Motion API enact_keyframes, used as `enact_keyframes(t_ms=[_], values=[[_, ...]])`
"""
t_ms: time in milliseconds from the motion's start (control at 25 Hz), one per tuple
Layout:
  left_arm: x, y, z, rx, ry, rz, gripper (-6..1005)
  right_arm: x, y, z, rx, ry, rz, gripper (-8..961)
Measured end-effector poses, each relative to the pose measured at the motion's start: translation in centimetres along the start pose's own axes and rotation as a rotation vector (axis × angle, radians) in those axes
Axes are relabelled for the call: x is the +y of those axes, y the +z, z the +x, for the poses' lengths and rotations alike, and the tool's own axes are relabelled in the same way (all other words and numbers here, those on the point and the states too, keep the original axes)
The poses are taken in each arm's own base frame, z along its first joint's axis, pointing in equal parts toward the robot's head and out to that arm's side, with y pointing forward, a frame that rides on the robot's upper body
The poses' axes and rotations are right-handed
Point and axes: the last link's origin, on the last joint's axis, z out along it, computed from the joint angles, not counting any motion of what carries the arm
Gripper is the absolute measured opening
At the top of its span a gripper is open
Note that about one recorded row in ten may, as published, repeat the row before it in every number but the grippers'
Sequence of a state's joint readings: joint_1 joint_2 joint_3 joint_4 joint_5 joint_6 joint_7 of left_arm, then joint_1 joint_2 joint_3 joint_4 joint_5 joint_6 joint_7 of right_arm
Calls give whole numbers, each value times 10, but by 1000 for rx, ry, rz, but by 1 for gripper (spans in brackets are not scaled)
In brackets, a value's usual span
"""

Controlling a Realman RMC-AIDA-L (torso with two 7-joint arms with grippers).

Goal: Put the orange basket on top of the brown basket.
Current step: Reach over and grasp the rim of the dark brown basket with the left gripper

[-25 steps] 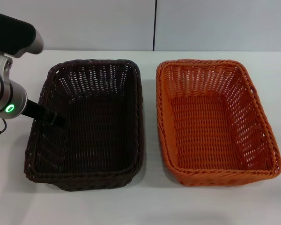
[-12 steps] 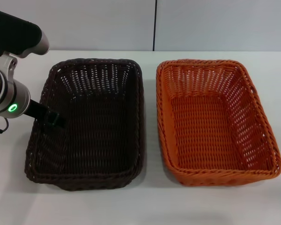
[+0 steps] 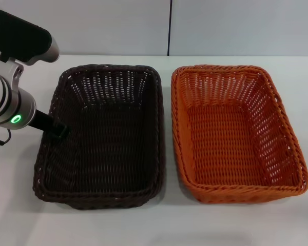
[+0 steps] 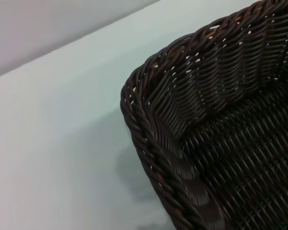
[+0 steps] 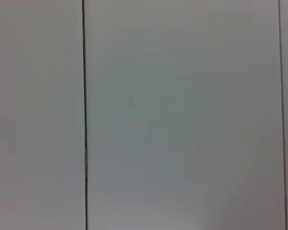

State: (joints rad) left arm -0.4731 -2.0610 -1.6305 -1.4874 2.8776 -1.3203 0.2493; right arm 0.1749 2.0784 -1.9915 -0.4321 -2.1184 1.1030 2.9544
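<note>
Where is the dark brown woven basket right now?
In the head view, the dark brown woven basket sits on the table's left half beside the orange woven basket, left gripper at its left rim.

No readable text, label, brand, number or sign anywhere in these views. Nothing printed on the brown basket (image 3: 103, 134), the orange basket (image 3: 235, 132), the white table (image 3: 159, 225) or the pale wall panels (image 5: 182, 115). Only a mark without lettering: a small glowing green ring on the left arm's wrist housing (image 3: 15, 119).
</note>
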Motion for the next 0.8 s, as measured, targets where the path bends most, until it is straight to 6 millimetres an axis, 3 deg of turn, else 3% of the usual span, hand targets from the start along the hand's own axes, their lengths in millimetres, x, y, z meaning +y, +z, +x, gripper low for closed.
enact_keyframes(t_ms=[440, 520, 680, 800], values=[[0, -9, 8, 23, 198, 2, 338, 0, 1, -1, -2, 0, 0, 622], [-2, -26, 15, 46, 357, 18, 336, 1, 2, -1, -4, 2, -2, 620], [-3, -32, 18, 57, 392, 26, 333, 3, 2, -4, -12, 12, -5, 618], [-12, -54, 26, 61, 574, 53, 330, 4, 2, -5, -17, 19, -4, 616]])
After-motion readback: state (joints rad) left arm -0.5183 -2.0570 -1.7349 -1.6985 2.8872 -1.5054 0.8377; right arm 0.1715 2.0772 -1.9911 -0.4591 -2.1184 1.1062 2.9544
